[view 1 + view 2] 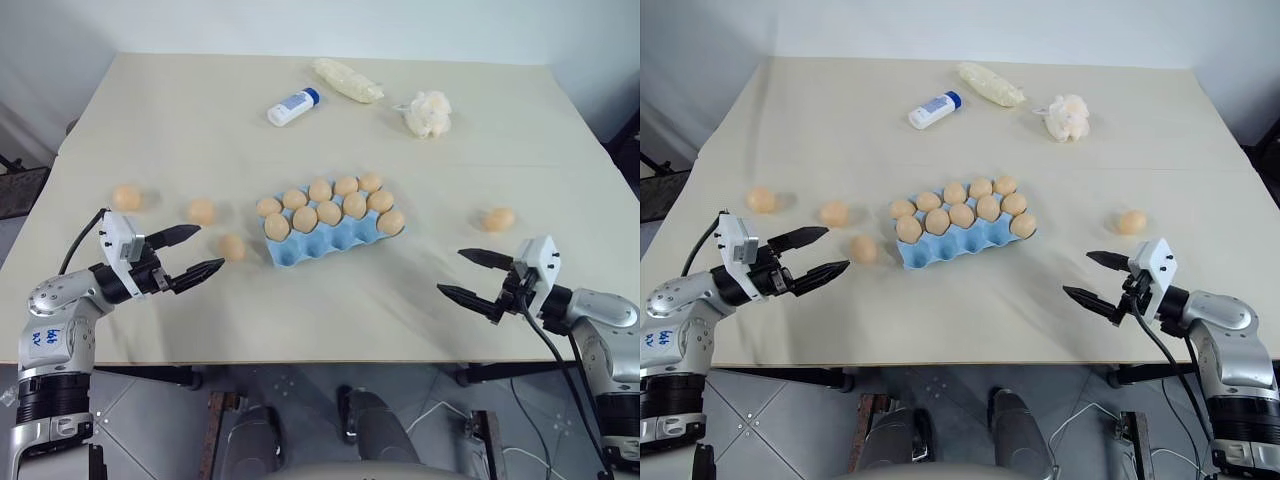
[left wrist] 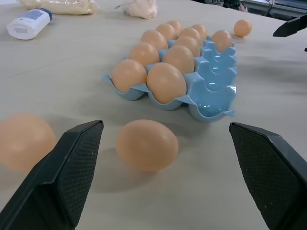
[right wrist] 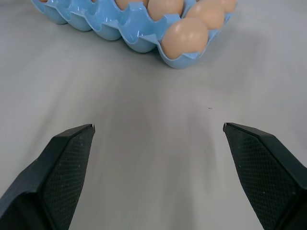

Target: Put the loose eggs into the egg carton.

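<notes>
Both grippers wide open and empty, four eggs loose on the table.

The blue egg carton (image 1: pixel 335 232) sits at the centre of the table (image 1: pixel 200 120), eleven eggs in it. Three loose eggs (image 1: pixel 202 211) lie at its 9 o'clock, one more at 3 o'clock. The left gripper (image 1: pixel 187 254) hovers near the closest egg (image 2: pixel 147 144); the right gripper (image 1: pixel 474 274) hovers at 4 o'clock of the carton.

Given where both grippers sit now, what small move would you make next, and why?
Probably ease the open left gripper forward around the nearest loose egg; that egg lies just past its fingertips, beside the egg carton, whose near row has empty cups.
</notes>
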`<control>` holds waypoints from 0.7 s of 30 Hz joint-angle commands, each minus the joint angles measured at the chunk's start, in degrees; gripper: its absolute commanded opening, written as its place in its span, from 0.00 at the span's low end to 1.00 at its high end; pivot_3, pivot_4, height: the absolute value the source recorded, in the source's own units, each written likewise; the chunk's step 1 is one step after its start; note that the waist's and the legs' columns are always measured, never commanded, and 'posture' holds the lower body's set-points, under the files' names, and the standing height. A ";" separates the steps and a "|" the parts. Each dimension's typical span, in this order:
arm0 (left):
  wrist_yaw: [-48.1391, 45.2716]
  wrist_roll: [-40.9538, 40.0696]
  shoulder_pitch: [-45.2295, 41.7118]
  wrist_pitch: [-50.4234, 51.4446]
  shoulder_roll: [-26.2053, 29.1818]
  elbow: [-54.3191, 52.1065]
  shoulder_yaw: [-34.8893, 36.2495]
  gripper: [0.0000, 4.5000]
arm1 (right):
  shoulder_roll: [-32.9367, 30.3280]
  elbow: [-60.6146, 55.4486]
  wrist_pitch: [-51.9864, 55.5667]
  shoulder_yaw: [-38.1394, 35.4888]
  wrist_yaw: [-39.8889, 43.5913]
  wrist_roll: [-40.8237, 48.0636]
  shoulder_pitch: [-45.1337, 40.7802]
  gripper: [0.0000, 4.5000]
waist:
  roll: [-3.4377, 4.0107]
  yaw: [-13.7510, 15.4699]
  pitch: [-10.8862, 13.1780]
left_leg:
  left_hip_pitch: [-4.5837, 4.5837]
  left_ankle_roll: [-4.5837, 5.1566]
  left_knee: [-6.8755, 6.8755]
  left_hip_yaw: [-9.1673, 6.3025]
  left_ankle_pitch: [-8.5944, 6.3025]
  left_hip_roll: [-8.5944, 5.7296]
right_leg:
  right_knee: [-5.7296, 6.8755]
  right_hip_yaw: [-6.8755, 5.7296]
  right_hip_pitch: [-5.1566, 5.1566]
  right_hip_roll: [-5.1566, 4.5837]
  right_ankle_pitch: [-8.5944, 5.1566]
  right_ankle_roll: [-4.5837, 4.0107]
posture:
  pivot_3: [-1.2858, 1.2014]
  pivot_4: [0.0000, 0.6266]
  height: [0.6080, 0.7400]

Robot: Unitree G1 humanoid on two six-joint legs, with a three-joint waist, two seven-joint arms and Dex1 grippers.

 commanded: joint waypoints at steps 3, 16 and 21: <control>0.24 -0.23 -1.45 -1.14 -0.03 -0.09 0.05 1.00 | -0.98 0.01 -1.90 -2.78 -0.17 0.79 -0.34 1.00 | 0.00 0.03 0.00 | 0.00 0.00 0.01 0.00 0.00 0.00 | 0.01 0.00 0.00 0.00 0.02 0.04 | 0.52 0.24 1.00; 0.46 1.12 -2.42 -1.17 0.66 -0.64 -1.40 1.00 | -0.27 -3.95 -0.71 -4.28 -4.49 0.90 1.43 1.00 | 0.00 0.06 0.00 | 0.00 0.00 0.03 0.00 0.00 0.00 | 0.03 0.00 0.00 0.00 0.06 0.11 | 0.52 0.24 1.00; -4.35 -0.91 -3.18 -1.88 0.54 -0.95 -2.74 1.00 | 0.26 -11.65 2.81 -11.37 -13.22 1.86 7.64 1.00 | 0.00 0.33 0.00 | -0.01 -0.01 0.01 -0.01 -0.01 0.00 | 0.02 0.00 0.00 -0.01 0.06 0.10 | 0.52 0.24 1.00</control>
